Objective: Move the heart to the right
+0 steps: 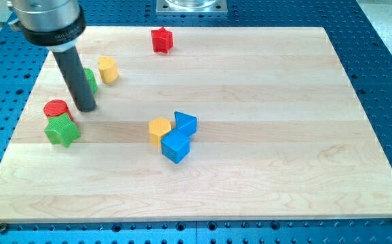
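The yellow block (108,68) at the upper left looks like the heart. My tip (85,108) rests on the board below and to the left of it, a short gap away. A green block (91,80) stands just left of the heart, partly hidden behind my rod. A red cylinder (56,108) lies just left of my tip, with a green star (62,129) touching it from below.
A red star (161,39) sits near the view's top edge. In the middle, a second yellow block (159,129), a blue block (185,123) and a blue cube (175,146) cluster together. The wooden board (284,135) lies on a blue perforated table.
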